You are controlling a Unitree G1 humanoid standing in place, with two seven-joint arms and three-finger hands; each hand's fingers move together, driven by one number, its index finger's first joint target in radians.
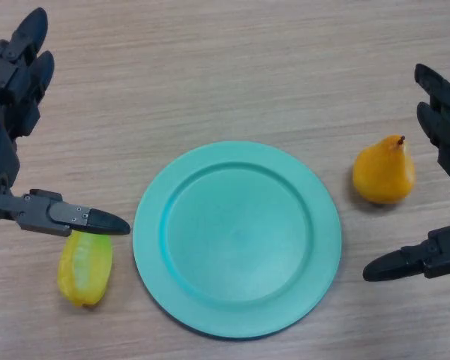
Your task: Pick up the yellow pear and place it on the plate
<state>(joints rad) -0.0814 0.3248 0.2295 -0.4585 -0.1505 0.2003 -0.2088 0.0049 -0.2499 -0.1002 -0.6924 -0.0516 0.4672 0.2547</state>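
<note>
Pear point(384, 175) sat upright on desk point(232, 67) just right of teal plate point(236, 238); right hand point(442, 187) spread apart to the right of it, not touching; left hand point(15, 135) open left of plate, thumb over yellow star fruit point(84, 268).

Two black robot hands at frame edges. Left hand point(15, 97), far left: fingers straight up and slightly right, thumb out toward centre. Right hand point(442, 150), far right, partly cut off: prob. spread too, thumb at lower right.
</note>
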